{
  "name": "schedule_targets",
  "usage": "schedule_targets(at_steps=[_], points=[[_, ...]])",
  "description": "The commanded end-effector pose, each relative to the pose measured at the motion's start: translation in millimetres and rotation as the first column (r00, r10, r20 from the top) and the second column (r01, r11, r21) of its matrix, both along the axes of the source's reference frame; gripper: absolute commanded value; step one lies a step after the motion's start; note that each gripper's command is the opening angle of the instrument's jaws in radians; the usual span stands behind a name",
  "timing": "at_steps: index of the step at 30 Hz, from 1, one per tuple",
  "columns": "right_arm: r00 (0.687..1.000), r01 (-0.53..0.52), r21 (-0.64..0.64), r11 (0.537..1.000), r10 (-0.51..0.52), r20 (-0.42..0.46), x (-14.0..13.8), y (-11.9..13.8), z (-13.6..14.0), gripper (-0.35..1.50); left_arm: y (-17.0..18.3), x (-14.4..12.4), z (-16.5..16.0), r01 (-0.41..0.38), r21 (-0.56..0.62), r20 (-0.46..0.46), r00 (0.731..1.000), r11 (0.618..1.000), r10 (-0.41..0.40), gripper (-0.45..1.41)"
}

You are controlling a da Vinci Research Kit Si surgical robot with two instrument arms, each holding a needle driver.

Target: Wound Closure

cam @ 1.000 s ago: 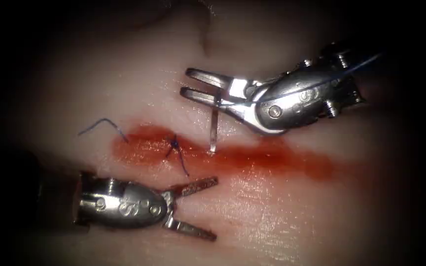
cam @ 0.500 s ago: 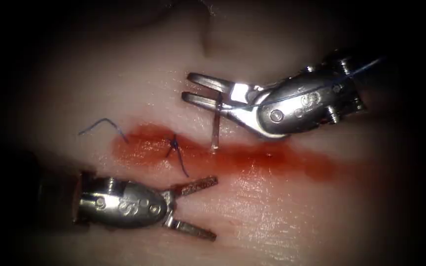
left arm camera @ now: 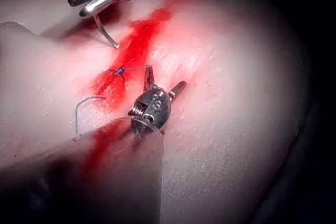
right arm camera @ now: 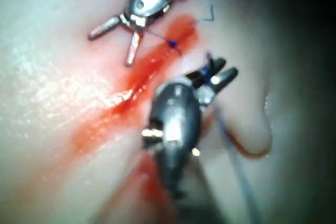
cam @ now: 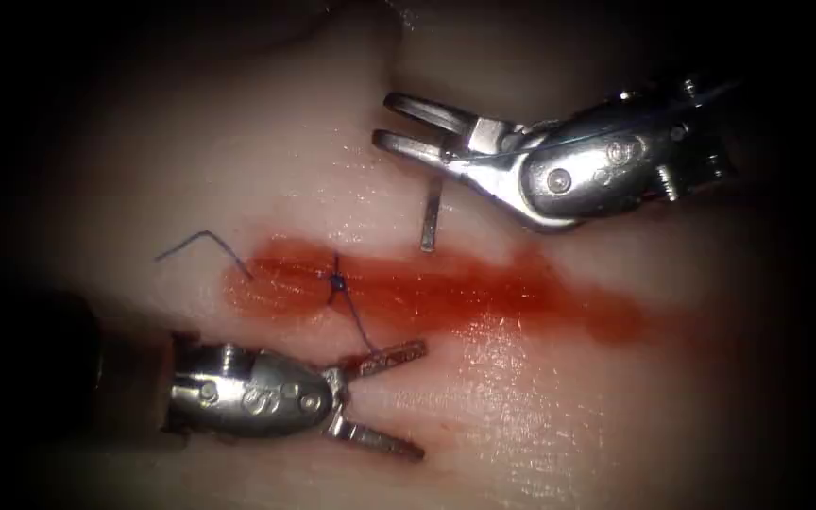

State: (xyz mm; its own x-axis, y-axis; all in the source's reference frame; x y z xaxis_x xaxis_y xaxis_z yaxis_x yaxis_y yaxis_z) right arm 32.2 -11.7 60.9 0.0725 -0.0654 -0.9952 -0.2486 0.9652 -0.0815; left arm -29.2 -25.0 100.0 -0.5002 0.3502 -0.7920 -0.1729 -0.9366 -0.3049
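Above the cut (cam: 484, 297), gripping the needle (cam: 432, 212) near its thread end with the right tool (cam: 384, 121), long axis hanging straight down, tip just clear of the tissue (cam: 540, 416). Below the cut, holding nothing in the left tool (cam: 420, 400), spread wide, needle up and slightly right of it.

Between my right tool (cam: 408, 127) and my left tool (cam: 399, 397) the tissue (cam: 540, 397) lies free; only the knot (cam: 335, 280) stands near my left jaws.

Endoscope looks down; 2 wrist views sit close; all share the cut (cam: 446, 293).
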Motion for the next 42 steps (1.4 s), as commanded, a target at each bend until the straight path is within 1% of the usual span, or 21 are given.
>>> schedule_targets(at_steps=[1,5,7,11,16,19,21,25,27,30,35,36,38,40,42], points=[[1.000,0.000,0.001,1.000,0.000,-0.004,0.5,-0.3,0.5,-0.35,-0.8,-0.5,0.8,-0.002,0.005,0.003,1.000,1.000,0.002,0.73],[1.000,-0.008,-0.003,1.000,0.008,-0.005,0.5,0.0,0.3,-0.35,-0.8,-0.4,1.1,-0.001,0.008,-0.001,1.000,1.000,0.001,0.73],[1.000,-0.014,0.015,1.000,0.014,-0.010,0.5,0.1,0.3,-0.35,-0.9,-0.4,1.3,-0.002,0.006,-0.004,1.000,1.000,0.002,0.73],[0.999,-0.018,0.086,0.996,0.021,-0.025,0.4,0.4,0.2,-0.35,-0.9,-0.4,1.5,-0.002,0.012,-0.002,1.000,1.000,0.002,0.73],[0.998,-0.023,0.237,0.971,0.038,-0.059,0.5,0.5,0.5,-0.35,-0.9,-0.2,1.5,-0.006,0.013,-0.007,1.000,1.000,0.006,0.73],[0.996,-0.021,0.351,0.936,0.051,-0.076,0.4,0.6,1.0,-0.35,-0.9,-0.2,1.5,-0.008,0.014,-0.009,1.000,1.000,0.008,0.73],[0.996,-0.020,0.435,0.900,0.056,-0.069,0.3,0.6,1.6,-0.35,-0.9,-0.2,1.5,-0.008,0.014,-0.009,1.000,1.000,0.008,0.73],[0.996,-0.021,0.459,0.888,0.057,-0.065,0.3,0.4,1.9,-0.35,-0.9,-0.2,1.5,-0.009,0.014,-0.011,1.000,1.000,0.009,0.73],[0.998,-0.020,0.478,0.878,0.048,-0.047,0.4,-0.1,2.2,-0.35,-0.8,-0.1,1.4,-0.010,0.015,-0.011,1.000,1.000,0.010,0.73],[0.998,-0.013,0.496,0.868,0.040,-0.044,0.4,-0.5,2.5,-0.35,-0.8,-0.1,1.4,-0.010,0.015,-0.011,1.000,1.000,0.010,0.73],[0.999,0.023,0.588,0.808,0.004,-0.045,0.7,-2.1,3.2,-0.35,-0.8,0.0,1.4,-0.011,0.016,-0.010,1.000,1.000,0.011,0.73],[0.999,0.035,0.629,0.777,-0.003,-0.052,0.8,-2.6,3.3,-0.35,-0.8,0.0,1.4,-0.011,0.016,-0.010,1.000,1.000,0.011,0.73],[0.998,0.048,0.650,0.758,-0.013,-0.059,0.8,-3.2,3.2,-0.35,-0.8,0.0,1.3,-0.011,0.016,-0.010,1.000,1.000,0.011,0.73],[0.998,0.060,0.681,0.730,-0.025,-0.062,1.0,-3.8,3.1,-0.35,-0.7,0.1,1.3,-0.011,0.017,-0.009,1.000,1.000,0.011,0.73],[0.997,0.067,0.689,0.722,-0.031,-0.065,1.1,-4.1,3.0,-0.35,-0.7,0.1,1.3,-0.011,0.017,-0.009,1.000,1.000,0.012,0.73]])
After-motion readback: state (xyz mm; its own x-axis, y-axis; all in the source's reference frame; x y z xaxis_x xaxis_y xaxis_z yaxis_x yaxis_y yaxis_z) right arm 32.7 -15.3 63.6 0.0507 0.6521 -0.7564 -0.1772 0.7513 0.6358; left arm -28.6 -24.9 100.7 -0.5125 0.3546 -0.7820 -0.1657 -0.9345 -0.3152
